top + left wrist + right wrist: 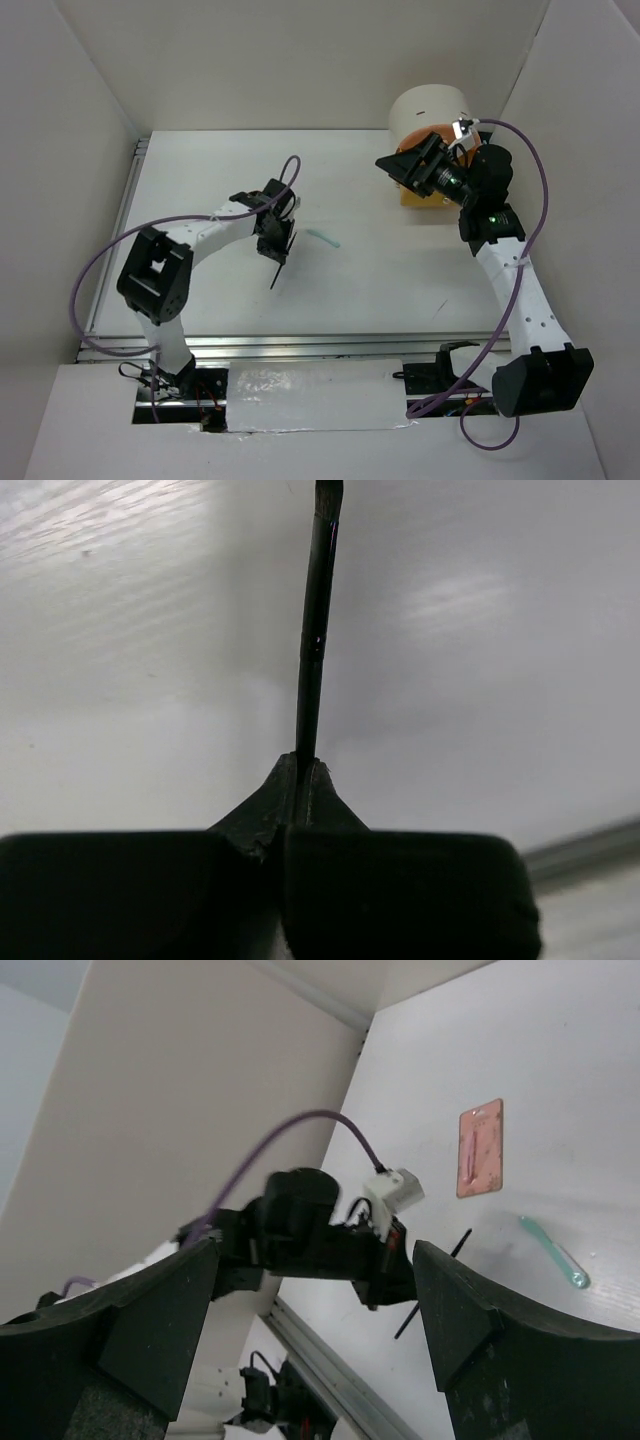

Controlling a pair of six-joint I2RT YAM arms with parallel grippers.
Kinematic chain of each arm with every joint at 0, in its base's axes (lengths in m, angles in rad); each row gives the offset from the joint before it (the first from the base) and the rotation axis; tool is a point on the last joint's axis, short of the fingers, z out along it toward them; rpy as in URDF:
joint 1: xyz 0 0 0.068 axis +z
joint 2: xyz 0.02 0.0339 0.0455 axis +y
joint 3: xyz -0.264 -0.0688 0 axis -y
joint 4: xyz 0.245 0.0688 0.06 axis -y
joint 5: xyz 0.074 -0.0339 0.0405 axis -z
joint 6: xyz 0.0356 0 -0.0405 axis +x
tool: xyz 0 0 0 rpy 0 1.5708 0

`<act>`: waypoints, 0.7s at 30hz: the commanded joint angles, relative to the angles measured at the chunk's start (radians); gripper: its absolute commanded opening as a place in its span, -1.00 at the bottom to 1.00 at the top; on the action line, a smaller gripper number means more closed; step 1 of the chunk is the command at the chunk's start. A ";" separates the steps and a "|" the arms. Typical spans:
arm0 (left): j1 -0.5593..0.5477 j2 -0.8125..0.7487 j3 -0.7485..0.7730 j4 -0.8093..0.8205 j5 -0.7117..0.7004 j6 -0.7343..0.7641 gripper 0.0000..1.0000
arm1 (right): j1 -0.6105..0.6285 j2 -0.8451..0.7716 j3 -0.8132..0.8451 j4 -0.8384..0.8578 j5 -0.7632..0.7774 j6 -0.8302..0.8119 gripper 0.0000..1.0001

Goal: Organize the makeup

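**My left pincer** [302, 770]: clenched, both fingers [262, 810] pressed together around the middle of one thin black brush [316, 630]. In the left wrist view the brush runs straight up from the fingertips to the top edge of the frame, where its tip is cut off. In the top view this pincer [278, 240] sits left of centre over the white table [400, 280], and the brush [281, 268] sticks out of it towards the top and the bottom of the frame.

**My right pincer** [315, 1260]: released, fingers [150, 1320] spread wide at the lower left and lower right of the right wrist view, nothing between them, touching nothing. In the top view it [398, 165] is at the upper right, in front of the large round cream drawer unit [430, 110].

**Hidden or unclear:**
- The drawer unit's peach and yellow fronts are mostly covered by my right arm, so I cannot tell whether any drawer is open.
- The flat pink rectangular palette [480, 1148] shows in the right wrist view only, lying flat at the upper right of the frame.
- The brush's bristle end is too blurred to make out.

**Count:**
- Thin black brush: one, in my left pincer.
- Short mint-green stick [323, 238]: one, lying loose on the table just right of my left pincer, at the centre of the top view, and at the right of the right wrist view [555, 1252], below the palette.
- Pink palette: one.
- Drawer unit: one.
- Pincers: two.
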 commanded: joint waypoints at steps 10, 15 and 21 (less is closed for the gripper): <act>-0.006 -0.295 0.166 0.141 0.457 -0.165 -1.00 | 0.082 -0.016 -0.131 0.202 -0.132 0.049 0.68; -0.006 -0.314 0.198 0.281 0.612 -0.303 -1.00 | 0.255 0.015 -0.116 0.224 -0.082 0.015 0.65; -0.008 -0.324 0.210 0.408 0.710 -0.418 -1.00 | 0.292 0.036 -0.131 0.229 0.027 0.023 0.43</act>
